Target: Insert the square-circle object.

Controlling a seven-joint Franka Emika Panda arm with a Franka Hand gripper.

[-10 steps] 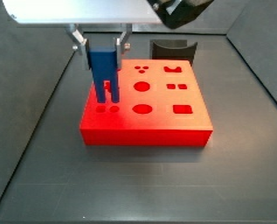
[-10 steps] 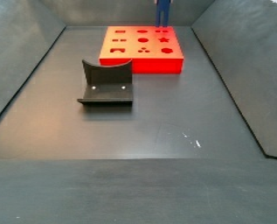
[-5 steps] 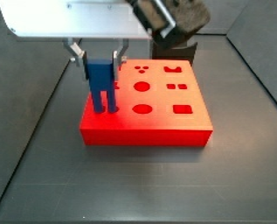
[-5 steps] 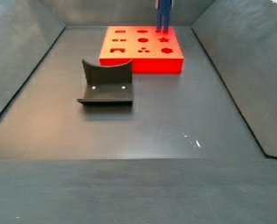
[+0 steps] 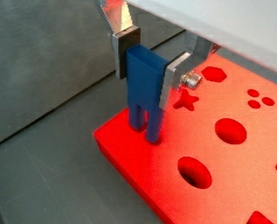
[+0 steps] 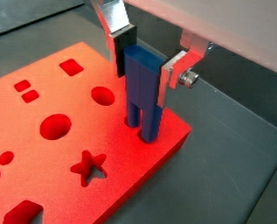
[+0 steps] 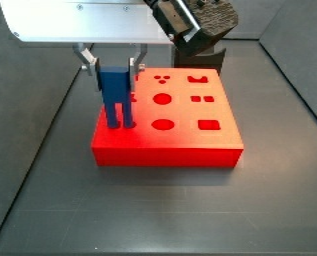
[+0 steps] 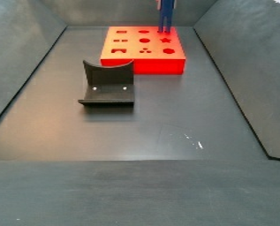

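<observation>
Square-circle object [image 5: 144, 87] | upright between gripper [image 5: 152, 63] fingers, clamped | legs touching red block [image 7: 174, 115] corner holes

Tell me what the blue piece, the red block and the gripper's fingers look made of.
Square-circle object, held in the gripper over the red block's corner: likely plastic, uniform matte blue. Red block: probably plastic too, flat saturated colour with clean-cut holes. Fingers: silver plates with a screw, apparently metal.
</observation>
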